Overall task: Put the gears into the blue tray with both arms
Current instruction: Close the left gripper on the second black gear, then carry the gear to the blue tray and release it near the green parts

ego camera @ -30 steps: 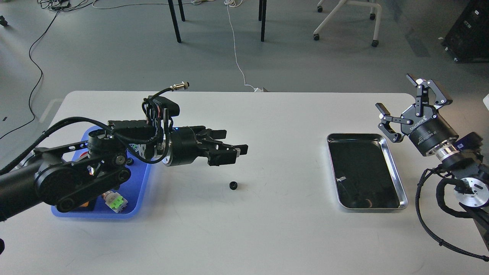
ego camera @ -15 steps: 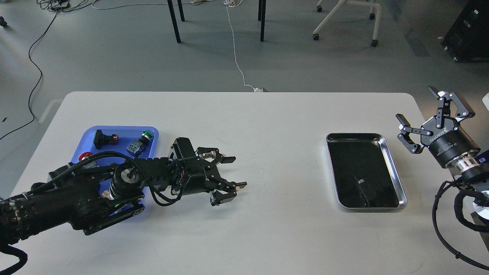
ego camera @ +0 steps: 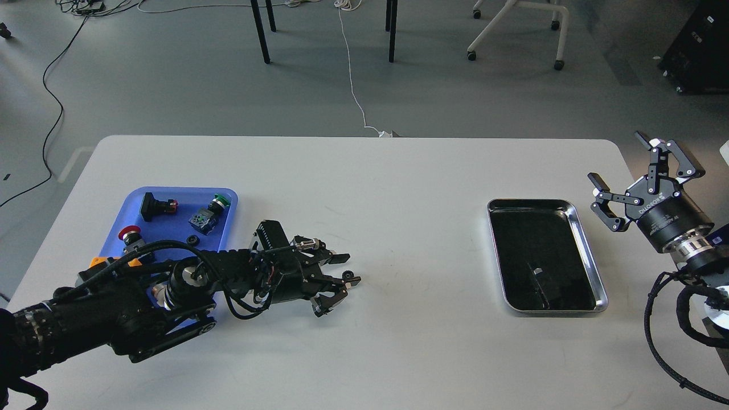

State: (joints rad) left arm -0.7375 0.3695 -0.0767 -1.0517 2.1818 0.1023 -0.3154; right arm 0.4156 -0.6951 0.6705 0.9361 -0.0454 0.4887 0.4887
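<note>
Gears: one (ego camera: 193,241) inside blue tray (ego camera: 222,246) at table's left among push-button switches (ego camera: 208,212); second gear (ego camera: 348,277) on white table (ego camera: 398,171) right of tray, between fingers of left gripper (ego camera: 340,279), jaws spread around it. Steel tray (ego camera: 591,273) further right. Right gripper (ego camera: 623,171) raised beyond it, jaws wide apart, holding nothing.

A single head view looks forward and down from above the near edge of the white rounded-corner desk (ego camera: 364,171). It takes in most of the desk and the grey floor (ego camera: 171,74) beyond.
</note>
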